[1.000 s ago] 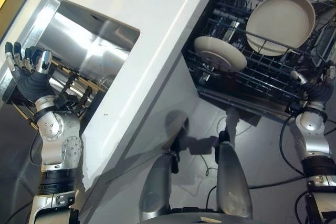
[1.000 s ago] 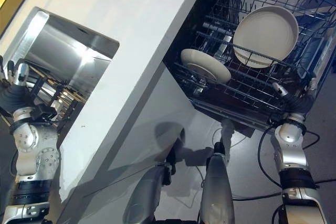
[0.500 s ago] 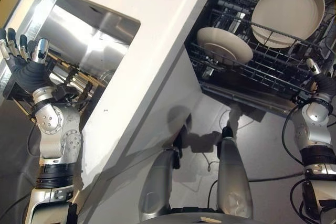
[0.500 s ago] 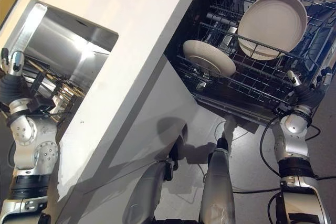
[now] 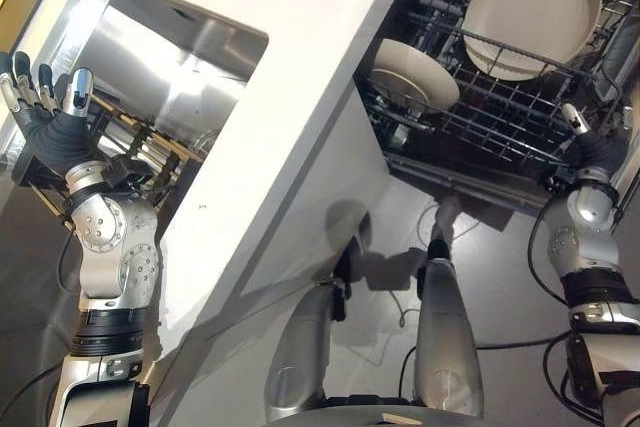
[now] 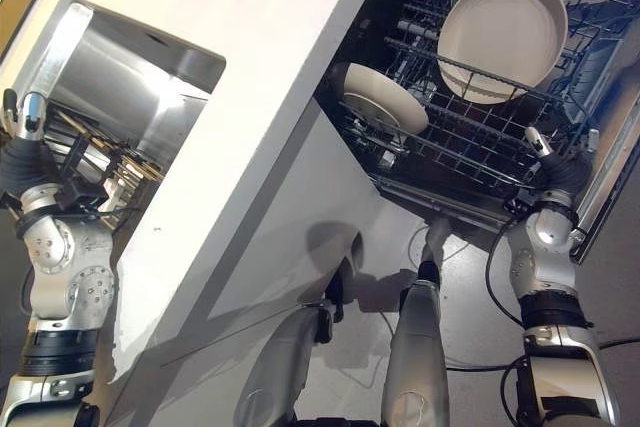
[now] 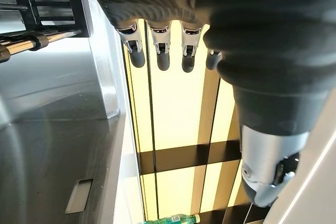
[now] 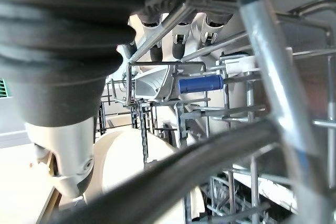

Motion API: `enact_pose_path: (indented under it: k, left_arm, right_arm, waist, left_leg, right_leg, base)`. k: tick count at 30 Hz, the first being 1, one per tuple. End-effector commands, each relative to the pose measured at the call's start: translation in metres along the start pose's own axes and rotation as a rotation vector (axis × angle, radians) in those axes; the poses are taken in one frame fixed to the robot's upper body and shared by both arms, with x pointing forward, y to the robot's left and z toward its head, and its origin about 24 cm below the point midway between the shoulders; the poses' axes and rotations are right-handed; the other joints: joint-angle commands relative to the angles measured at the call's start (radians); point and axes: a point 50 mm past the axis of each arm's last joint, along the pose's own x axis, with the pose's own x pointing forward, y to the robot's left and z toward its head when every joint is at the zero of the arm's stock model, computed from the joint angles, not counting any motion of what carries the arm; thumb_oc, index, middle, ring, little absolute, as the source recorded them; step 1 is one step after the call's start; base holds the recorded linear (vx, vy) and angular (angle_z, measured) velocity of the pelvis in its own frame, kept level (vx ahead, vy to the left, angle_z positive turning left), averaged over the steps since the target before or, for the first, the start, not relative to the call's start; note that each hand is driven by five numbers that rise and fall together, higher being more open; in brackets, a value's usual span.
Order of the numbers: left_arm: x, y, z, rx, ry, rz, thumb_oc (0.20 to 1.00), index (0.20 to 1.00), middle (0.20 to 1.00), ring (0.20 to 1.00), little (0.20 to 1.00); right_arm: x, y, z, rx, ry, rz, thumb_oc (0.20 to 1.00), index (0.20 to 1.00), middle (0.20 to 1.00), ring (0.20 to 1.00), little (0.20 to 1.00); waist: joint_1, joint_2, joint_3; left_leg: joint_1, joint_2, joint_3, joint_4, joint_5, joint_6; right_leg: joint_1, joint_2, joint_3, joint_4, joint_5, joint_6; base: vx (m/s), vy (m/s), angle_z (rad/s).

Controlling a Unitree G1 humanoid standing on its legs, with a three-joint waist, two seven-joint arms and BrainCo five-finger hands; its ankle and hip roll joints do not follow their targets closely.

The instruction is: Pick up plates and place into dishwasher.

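Plates: large [image 5: 530, 9] and small [image 5: 415, 74] both in rack [image 5: 500, 127] | right hand [image 5: 590, 147] at rack's front edge, fingers straight, empty | left hand [image 5: 50, 127] raised by sink [image 5: 160, 57], fingers spread

Kitchen: sink [image 5: 170, 67], dishwasher rack [image 5: 500, 117].

plates x2 [image 5: 531, 12] [image 5: 415, 72] | dish rack x1 [image 5: 480, 127] | sink x1 [image 5: 150, 57]

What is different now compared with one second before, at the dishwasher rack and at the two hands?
The right hand moved down to the front edge of the dishwasher rack, fingers among its wires; whether it grips cannot be told. The two plates stayed in the rack. The left hand stayed open, raised beside the sink.
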Motion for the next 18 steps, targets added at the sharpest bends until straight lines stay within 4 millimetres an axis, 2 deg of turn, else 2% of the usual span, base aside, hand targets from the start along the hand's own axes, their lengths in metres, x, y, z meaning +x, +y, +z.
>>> enact_pose_path:
  k: [1,9,18]
  left_arm:
    - [-0.016,-0.012,-0.018,-0.020,0.048,-0.010,1.000,1.000,1.000,1.000,1.000]
    - [-0.021,-0.008,-0.023,-0.015,0.089,-0.012,1.000,1.000,1.000,1.000,1.000]
    - [-0.025,0.001,-0.028,0.001,0.139,-0.003,1.000,1.000,1.000,1.000,1.000]
  right_arm:
    - [0.007,0.076,0.036,0.076,-0.117,0.286,1.000,1.000,1.000,1.000,1.000]
    - [0.004,0.101,0.046,0.083,-0.126,0.392,1.000,1.000,1.000,1.000,1.000]
    - [0.002,0.126,0.055,0.046,-0.141,0.475,1.000,1.000,1.000,1.000,1.000]
  waist:
    - [0.049,0.007,0.040]
    - [0.093,0.002,0.020]
    - [0.150,-0.004,-0.010]
  left_leg:
    - [-0.071,0.004,-0.015,0.166,-0.085,0.014]
    - [-0.057,-0.035,-0.014,0.190,-0.107,0.027]
    - [-0.020,-0.059,-0.025,0.187,-0.115,0.030]
  right_leg:
    - [0.046,-0.092,0.038,-0.126,0.078,0.020]
    - [0.072,-0.122,0.010,-0.114,0.079,0.026]
    - [0.133,-0.161,-0.034,-0.129,0.082,0.030]
  base:
    - [0.11,0.052,0.04]
    - [0.12,0.067,0.18]
    - [0.13,0.063,0.15]
